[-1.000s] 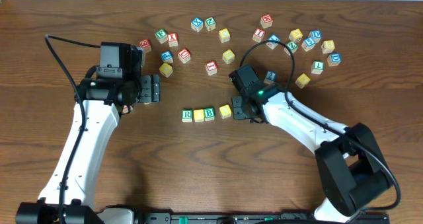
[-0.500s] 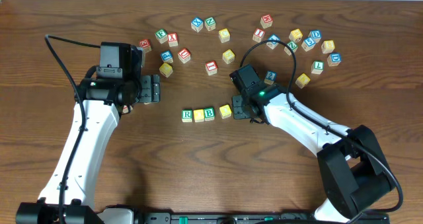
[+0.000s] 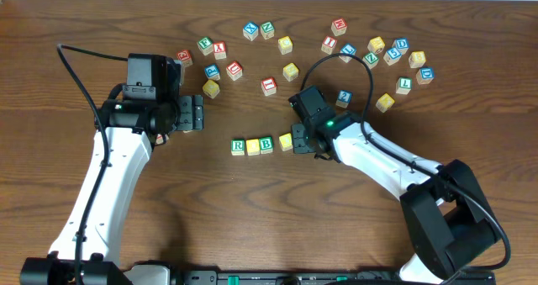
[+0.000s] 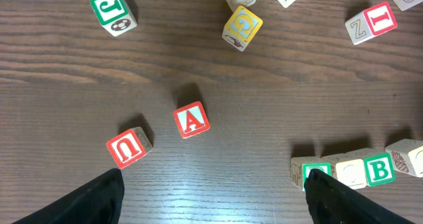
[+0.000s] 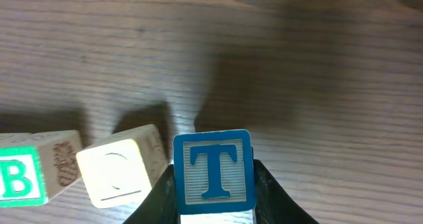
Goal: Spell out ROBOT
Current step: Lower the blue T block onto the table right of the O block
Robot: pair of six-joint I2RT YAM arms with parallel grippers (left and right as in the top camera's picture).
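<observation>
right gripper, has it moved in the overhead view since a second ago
Yes: the right gripper, holding the T cube, shifted slightly left, away from the blue 2 cube toward the row's yellow cube.

Row of wooden alphabet cubes near the table's middle, read left to right in the overhead view. The green-lettered R cube [image 3: 238, 146], first yellow-topped cube [image 3: 252, 147] and green-lettered B cube [image 3: 266, 145] stood side by side, letters up. The second yellow-topped cube [image 3: 287, 141] lay just beside B, turned slightly askew. The blue-lettered T cube [image 5: 214, 171] stood upright next to it, clamped between the fingers of the right gripper [image 5: 215, 187].
</observation>
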